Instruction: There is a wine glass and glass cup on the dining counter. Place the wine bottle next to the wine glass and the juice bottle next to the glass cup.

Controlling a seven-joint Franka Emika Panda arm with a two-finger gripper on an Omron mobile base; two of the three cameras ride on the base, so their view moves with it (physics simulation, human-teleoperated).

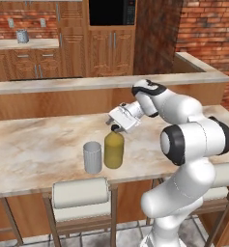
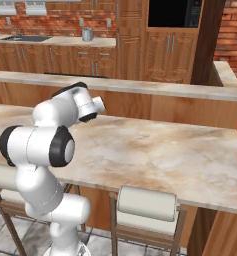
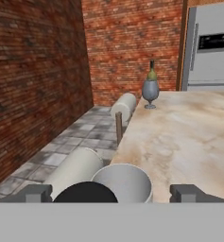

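**Gripper over the juice bottle's cap, bottle upright beside the glass cup**

The juice bottle (image 1: 114, 150) stands upright on the dining counter (image 1: 34, 149), long axis vertical, black cap pointing straight up at the hand. It is near the counter's front edge. The glass cup (image 1: 92, 157) stands just beside the juice bottle, also upright with its open mouth up; a narrow gap shows between the two in the left base view.

The gripper (image 1: 117, 126) hangs directly above the juice bottle's cap. In the hand view its two fingertips (image 3: 35, 193) are spread wide, one on each side of the black cap (image 3: 85, 192), clear of it. The fingers pinch nothing. Whether the hand touches the cap cannot be told.

Further from the juice bottle, past the glass cup along the counter, the wine glass (image 3: 150, 91) stands upright on its round foot at the counter's far end. The wine bottle (image 3: 152, 72) stands just behind the wine glass, upright, neck up, mostly hidden by the bowl.
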